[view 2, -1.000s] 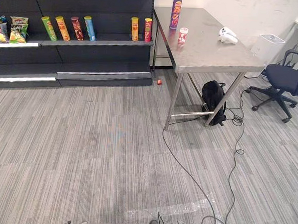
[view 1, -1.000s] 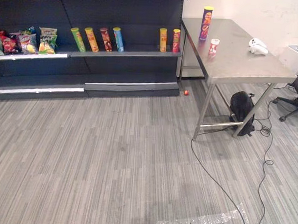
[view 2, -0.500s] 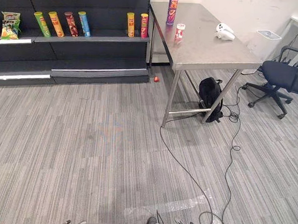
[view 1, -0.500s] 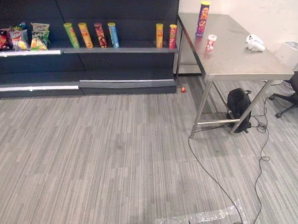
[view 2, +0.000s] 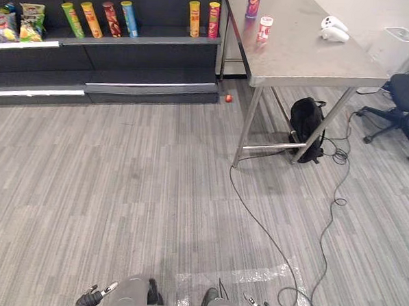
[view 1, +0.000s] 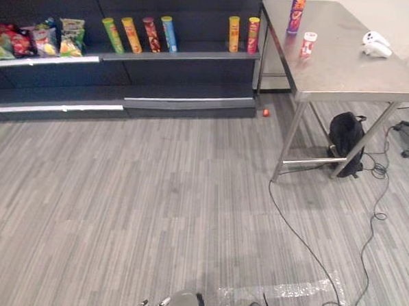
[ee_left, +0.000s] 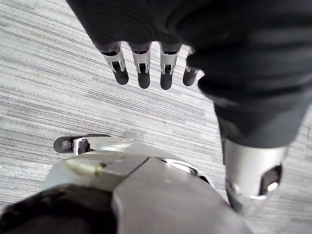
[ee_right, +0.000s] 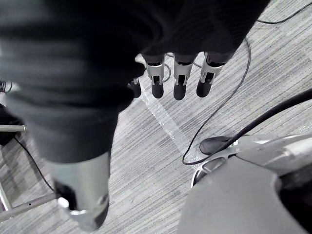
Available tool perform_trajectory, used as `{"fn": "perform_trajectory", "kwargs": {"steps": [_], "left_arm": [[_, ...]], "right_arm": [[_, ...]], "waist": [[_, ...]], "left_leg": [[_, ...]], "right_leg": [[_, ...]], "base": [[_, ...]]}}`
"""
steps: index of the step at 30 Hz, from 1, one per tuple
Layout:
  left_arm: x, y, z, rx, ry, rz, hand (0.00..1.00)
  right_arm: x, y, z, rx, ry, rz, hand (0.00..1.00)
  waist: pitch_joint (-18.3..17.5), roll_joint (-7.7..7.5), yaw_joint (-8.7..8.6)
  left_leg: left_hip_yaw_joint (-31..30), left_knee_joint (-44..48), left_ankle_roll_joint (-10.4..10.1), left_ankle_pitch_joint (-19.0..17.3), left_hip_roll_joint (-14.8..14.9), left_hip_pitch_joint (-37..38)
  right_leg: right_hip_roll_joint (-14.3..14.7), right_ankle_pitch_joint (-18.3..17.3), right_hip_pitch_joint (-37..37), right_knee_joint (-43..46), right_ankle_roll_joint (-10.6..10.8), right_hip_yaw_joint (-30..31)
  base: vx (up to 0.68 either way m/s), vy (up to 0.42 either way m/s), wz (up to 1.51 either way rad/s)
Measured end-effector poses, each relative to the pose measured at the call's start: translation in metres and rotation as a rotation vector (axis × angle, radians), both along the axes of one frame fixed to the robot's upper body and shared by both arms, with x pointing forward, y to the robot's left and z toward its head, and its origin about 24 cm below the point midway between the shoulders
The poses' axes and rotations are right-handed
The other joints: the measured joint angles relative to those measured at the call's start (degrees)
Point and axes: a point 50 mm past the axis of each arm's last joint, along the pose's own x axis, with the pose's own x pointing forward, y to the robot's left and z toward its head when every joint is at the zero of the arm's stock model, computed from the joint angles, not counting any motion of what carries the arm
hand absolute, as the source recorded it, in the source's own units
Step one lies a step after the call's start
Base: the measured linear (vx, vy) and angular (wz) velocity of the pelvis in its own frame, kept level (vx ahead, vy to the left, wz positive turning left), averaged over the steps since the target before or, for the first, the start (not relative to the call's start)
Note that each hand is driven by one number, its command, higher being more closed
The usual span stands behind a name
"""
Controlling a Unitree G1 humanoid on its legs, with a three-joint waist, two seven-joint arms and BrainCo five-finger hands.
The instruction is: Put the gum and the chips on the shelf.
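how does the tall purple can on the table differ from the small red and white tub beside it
The purple can is far taller than the red and white tub. The can is mostly purple; the tub is red and white with a white top. The can stands farther back than the tub. Both stand upright on the steel table.

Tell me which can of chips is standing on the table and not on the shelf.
The tall purple can, upright at the far end of the metal table. The other cans are all lined up on the dark shelf.
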Motion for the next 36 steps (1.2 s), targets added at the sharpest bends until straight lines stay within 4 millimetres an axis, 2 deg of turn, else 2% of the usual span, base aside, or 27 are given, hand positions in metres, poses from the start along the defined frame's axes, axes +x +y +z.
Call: {"fn": "perform_trajectory", "kwargs": {"steps": [3, 5, 6, 8, 9, 10, 11, 12, 13, 15, 16, 17, 18, 19, 20, 21, 22, 23, 25, 27, 28, 29, 30, 31, 32, 33, 36], "left_arm": [[0.0, -0.001, 0.0, -0.006, -0.006, 0.025, 0.0], [-0.004, -0.005, -0.001, -0.014, -0.001, 0.049, 0.0], [-0.003, -0.007, -0.002, -0.016, -0.001, 0.054, 0.0], [-0.004, -0.012, -0.003, -0.027, -0.001, 0.077, 0.0], [-0.007, -0.009, -0.003, -0.019, 0.005, 0.083, 0.0], [-0.007, -0.004, -0.002, -0.008, 0.003, 0.083, 0.0], [-0.006, 0.005, 0.0, 0.016, 0.002, 0.081, 0.0], [-0.003, 0.008, 0.001, 0.026, -0.006, 0.078, 0.0], [-0.003, 0.008, 0.001, 0.027, -0.007, 0.073, 0.0], [-0.003, 0.006, 0.001, 0.025, -0.003, 0.065, 0.0], [-0.003, 0.006, 0.001, 0.028, -0.002, 0.06, 0.0], [-0.002, 0.008, 0.002, 0.041, -0.003, 0.034, 0.0], [-0.001, 0.007, 0.002, 0.043, -0.001, 0.012, 0.0], [-0.001, 0.008, 0.002, 0.046, -0.001, -0.001, 0.0], [0.002, 0.011, 0.003, 0.057, -0.006, -0.02, 0.0], [0.003, 0.01, 0.003, 0.058, -0.012, -0.026, 0.0], [0.005, 0.008, 0.004, 0.055, -0.019, -0.038, 0.0], [0.005, 0.005, 0.003, 0.047, -0.017, -0.045, 0.0], [0.01, 0.003, 0.003, 0.042, -0.028, -0.045, 0.0], [0.023, -0.005, 0.004, 0.019, -0.063, -0.031, 0.0], [0.024, -0.011, 0.003, -0.004, -0.071, -0.028, 0.0], [0.025, -0.009, 0.004, -0.003, -0.077, -0.028, 0.0], [0.029, -0.016, 0.003, -0.031, -0.088, -0.008, 0.0], [0.028, -0.021, 0.002, -0.047, -0.084, 0.001, 0.0], [0.03, -0.027, 0.002, -0.062, -0.086, -0.015, 0.0], [0.029, -0.029, 0.001, -0.069, -0.084, -0.008, 0.0], [0.027, -0.031, 0.0, -0.087, -0.089, 0.037, 0.0]], "right_arm": [[0.009, -0.004, 0.002, -0.012, -0.018, 0.006, 0.0], [0.018, -0.004, 0.004, -0.024, -0.035, 0.016, 0.0], [0.02, -0.005, 0.005, -0.032, -0.038, 0.019, 0.0], [0.023, -0.008, 0.006, -0.049, -0.04, 0.034, 0.0], [0.024, -0.005, 0.005, -0.045, -0.042, 0.042, 0.0], [0.024, 0.0, 0.005, -0.034, -0.042, 0.045, 0.0], [0.025, 0.01, 0.003, -0.005, -0.046, 0.048, 0.0], [0.026, 0.016, 0.002, 0.011, -0.049, 0.047, 0.0], [0.026, 0.017, 0.002, 0.015, -0.051, 0.041, 0.0], [0.026, 0.015, 0.002, 0.011, -0.054, 0.048, 0.0], [0.027, 0.016, 0.003, 0.011, -0.058, 0.049, 0.0], [0.03, 0.015, 0.004, 0.007, -0.069, 0.051, 0.0], [0.032, 0.012, 0.005, -0.002, -0.08, 0.045, 0.0], [0.032, 0.011, 0.005, -0.007, -0.087, 0.042, 0.0], [0.034, 0.01, 0.006, -0.011, -0.1, 0.035, 0.0], [0.034, 0.01, 0.006, -0.012, -0.101, 0.032, 0.0], [0.035, 0.007, 0.007, -0.017, -0.105, 0.022, 0.0], [0.036, 0.004, 0.008, -0.028, -0.118, 0.023, 0.0], [0.036, 0.002, 0.009, -0.032, -0.129, 0.022, 0.0], [0.029, -0.001, 0.008, -0.03, -0.118, 0.025, 0.0], [0.022, 0.0, 0.007, -0.024, -0.101, 0.021, 0.0], [0.016, 0.003, 0.005, -0.016, -0.083, 0.017, 0.0], [0.008, 0.003, 0.002, -0.007, -0.052, 0.006, 0.0], [0.009, 0.0, 0.003, -0.011, -0.055, -0.004, 0.0], [0.012, -0.003, 0.004, -0.017, -0.073, -0.028, 0.0], [0.011, -0.005, 0.005, -0.017, -0.072, -0.047, 0.0], [0.005, -0.006, 0.003, -0.015, -0.055, -0.049, 0.0]], "waist": [[0.39, 0.07, 0.3], [0.86, 1.12, 0.64], [0.99, 1.63, 0.94], [1.49, 3.04, 1.75], [1.55, 1.88, 1.85], [1.23, 0.51, 2.04], [0.41, -1.79, 2.26], [-0.33, -3.13, 1.97], [-0.41, -3.03, 1.98], [-0.9, -2.39, 2.48], [-1.05, -2.38, 2.46], [-1.07, -2.41, 2.11], [-1.08, -2.27, 1.64], [-0.83, -1.82, 1.1], [-0.76, -2.3, 0.44], [-0.75, -2.38, 0.5], [-0.47, -1.92, 0.5], [-0.16, -1.26, 0.02], [-0.06, -0.85, -0.7], [0.48, -0.15, -1.44], [0.6, 0.05, -2.17], [0.5, -0.67, -2.29], [1.39, 0.22, -2.29], [1.51, 0.99, -1.73], [1.93, 2.08, -2.07], [2.08, 2.58, -2.1], [1.52, 2.93, -1.9]], "left_leg": [[-0.05, -14.8, -0.08, 1.58, 0.11, -2.5], [-0.5, -33.66, -1.54, 7.97, 1.74, -1.31], [-0.64, -36.24, -1.92, 8.58, 2.65, -1.44], [0.25, -37.75, -1.59, 9.57, 5.66, -1.35], [2.13, -34.97, -0.06, 13.0, 4.59, -0.35], [2.78, -33.46, -0.01, 12.96, 3.41, -0.41], [4.18, -30.32, 1.84, 10.59, 0.98, -1.21], [4.93, -27.44, 2.91, 7.52, -0.56, -1.87], [5.35, -26.54, 3.2, 6.31, -1.01, -1.72], [8.0, -25.28, 5.97, 4.22, -2.16, 0.96], [8.43, -25.27, 6.4, 3.91, -2.36, 1.83], [8.84, -25.56, 6.92, 3.49, -2.98, 4.13], [9.35, -26.98, 7.65, 2.74, -3.47, 7.58], [9.33, -28.2, 8.21, 2.23, -3.42, 9.5], [8.98, -30.23, 8.59, 1.63, -4.16, 13.09], [8.99, -31.73, 8.59, 1.62, -4.5, 15.27], [9.18, -34.58, 8.59, 1.61, -4.75, 19.87], [9.27, -36.81, 8.55, 1.59, -4.73, 23.71], [9.06, -38.13, 7.78, 1.06, -4.64, 26.48], [6.67, -37.95, 5.69, -1.21, -3.37, 27.62], [5.43, -38.1, 3.11, -2.91, -2.5, 28.16], [5.05, -38.78, 1.97, -3.61, -2.94, 28.65], [4.28, -40.44, -0.13, -4.61, -2.17, 31.01], [3.9, -40.72, -0.3, -4.64, -1.55, 30.94], [2.98, -40.23, 0.58, -3.85, -1.94, 30.58], [4.02, -40.15, 0.59, -3.7, -1.49, 31.71], [2.68, -33.96, -0.14, -2.75, 0.58, 31.37]], "right_leg": [[-2.13, -0.78, -0.39, 0.0, 1.36, 0.24], [-2.11, -1.64, -0.28, -0.01, 3.02, 1.71], [-1.83, -1.91, -0.26, 0.01, 3.52, 2.2], [-1.71, -3.6, 0.83, 0.85, 6.22, 4.54], [-4.2, -4.76, 2.01, 1.19, 8.1, 5.37], [-5.88, -5.14, 2.05, 1.39, 8.69, 6.18], [-9.02, -5.39, 1.7, 2.52, 8.89, 7.06], [-11.36, -4.14, 0.48, 5.26, 10.08, 7.46], [-12.24, -3.42, -0.55, 7.18, 10.27, 8.04], [-14.74, 0.12, -3.63, 15.2, 8.96, 10.81], [-15.27, 1.59, -4.79, 18.05, 8.75, 11.29], [-16.64, 5.52, -7.3, 25.14, 8.27, 10.91], [-18.37, 11.08, -10.45, 34.03, 6.55, 10.82], [-19.18, 12.59, -12.11, 39.58, 7.15, 11.06], [-19.3, 10.05, -15.72, 50.32, 6.56, 11.17], [-18.91, 7.53, -17.39, 54.55, 5.78, 10.89], [-17.38, 2.26, -19.77, 60.14, 3.29, 9.35], [-15.44, -2.89, -21.83, 61.49, 1.03, 6.43], [-13.21, -6.72, -25.48, 56.45, 0.48, 2.18], [-10.63, -6.36, -28.45, 42.93, 0.84, 0.89], [-9.27, -3.51, -28.67, 30.08, 2.52, 2.67], [-9.2, -0.58, -27.76, 22.21, 3.35, 4.21], [-7.56, 6.5, -26.13, 19.49, 0.47, 3.99], [-6.62, 5.06, -26.38, 19.78, 1.13, 3.59], [-6.09, 2.51, -27.32, 22.39, -0.07, 3.89], [-5.71, -0.83, -27.6, 26.17, -0.27, 3.97], [-5.21, -5.85, -26.03, 29.9, -0.8, 3.27]], "base": [[0.13, 0.121, 0.01], [0.28, 0.266, -0.23], [0.36, 0.347, -0.48], [0.39, 0.364, -0.55], [0.43, 0.358, -0.44], [0.43, 0.325, -0.45], [0.45, 0.226, -0.29], [0.45, 0.223, -0.22], [0.53, 0.301, -0.11], [0.42, 0.291, -0.3], [0.41, 0.277, -0.31], [0.39, 0.26, -0.17], [0.39, 0.235, -0.06], [0.4, 0.156, 0.18], [0.33, 0.078, 0.21], [0.4, 0.067, 0.13], [0.47, 0.033, -0.03], [0.39, 0.019, -0.02], [0.34, -0.086, 0.22], [0.43, -0.27, 0.65], [0.35, -0.308, 0.78], [0.46, -0.361, 0.69], [0.32, -0.208, 0.16], [0.34, -0.205, -0.06], [0.21, -0.122, -0.22], [0.19, -0.116, -0.08], [0.28, -0.205, 0.04]]}}
